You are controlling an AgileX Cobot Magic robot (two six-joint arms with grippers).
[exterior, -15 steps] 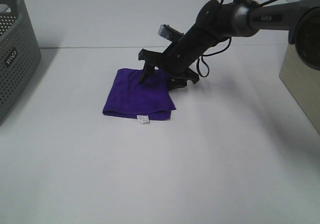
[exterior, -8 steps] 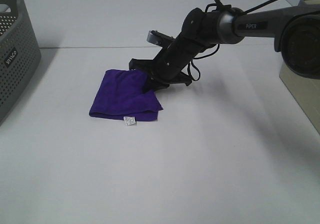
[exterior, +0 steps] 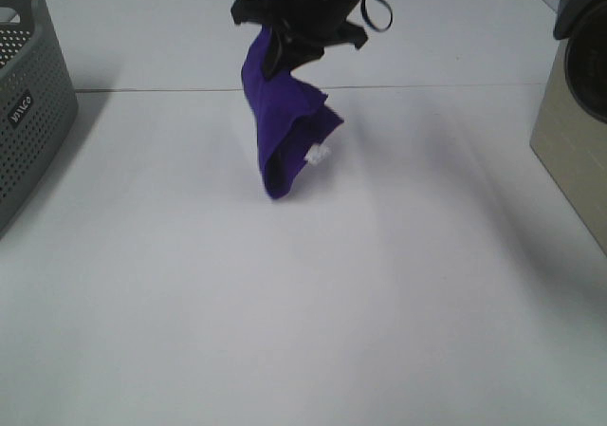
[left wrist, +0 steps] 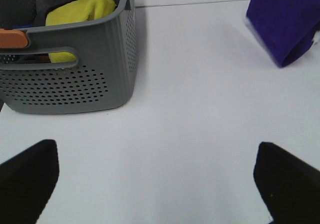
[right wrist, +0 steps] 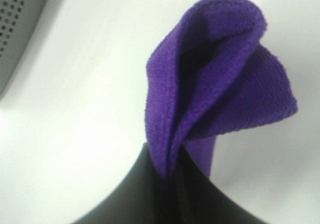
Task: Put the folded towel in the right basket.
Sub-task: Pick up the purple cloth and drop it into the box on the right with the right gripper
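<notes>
My right gripper is clamped on the purple towel, its jaws pinched together on the cloth's upper edge. In the right wrist view the black fingers meet around a bunched fold of the towel, with no gap between them.

The towel hangs down from that grip in a loose, narrowing drape over the far middle of the white table. A small white tag shows on its right side near the lower end. Its lowest tip sits close above the tabletop, and I cannot tell whether it touches. The left wrist view catches the same towel, slightly blurred.

Well to the towel's right, at the edge of the high view, stands a beige container, of which only one wall is in view. Towel and container are well apart.

On the opposite side sits a grey perforated basket. In the left wrist view, this basket holds a yellow cloth, and an orange piece sits at its rim.

My left gripper hovers over bare table with its fingers spread wide, holding nothing.
</notes>
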